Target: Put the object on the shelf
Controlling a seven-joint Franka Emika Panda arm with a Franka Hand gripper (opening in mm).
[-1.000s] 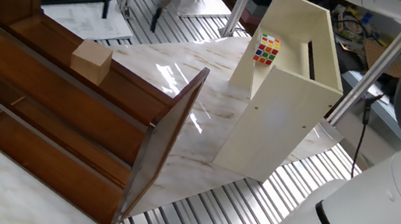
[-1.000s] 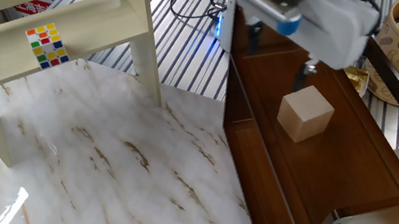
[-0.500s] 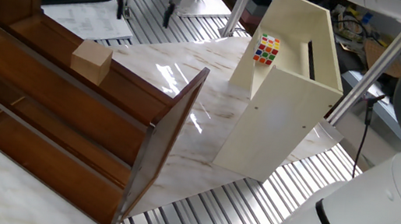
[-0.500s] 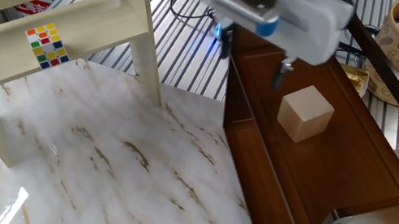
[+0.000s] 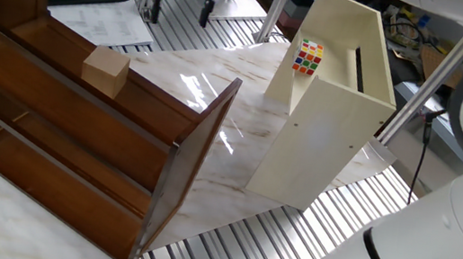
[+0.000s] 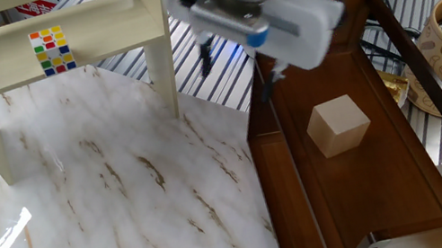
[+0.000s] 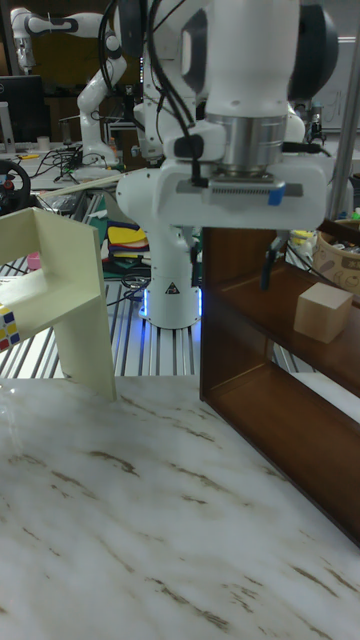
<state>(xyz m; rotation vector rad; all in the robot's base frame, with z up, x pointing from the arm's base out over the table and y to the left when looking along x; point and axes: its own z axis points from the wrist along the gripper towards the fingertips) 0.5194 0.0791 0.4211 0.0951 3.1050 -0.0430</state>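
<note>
1. One wooden block point(image 6: 339, 125) sat on a board of the shelf point(image 6: 368, 180); it was plain light tan, roughly cubic, smooth-faced and unmarked, and nothing touched it.
2. The single shelf was dark reddish-brown wood with a slight sheen, built of long flat boards between solid side panels. It stood along one edge of the table point(image 6: 107, 199).
3. The block lay partway along its board, set back from the front edge and apart from both side panels.
4. The table top was a glossy pale marble-patterned slab with brownish veins, and it caught bright reflections.
5. One cream-white cabinet point(image 5: 330, 107) stood at the far side of the table from the shelf, made of flat matt panels with square corners.
6. One Rubik's cube point(image 5: 308, 57) rested on a ledge of the cabinet, showing small squares of several colours.
7. The gripper point(image 6: 236, 71), one in number, hung in the air beside the shelf's end panel, above the ribbed metal beyond the table edge. Its two thin dark fingers point(image 6: 205, 57) were spread wide apart with nothing between them.
8. The gripper's housing was smooth white plastic with a blue tab.
</note>
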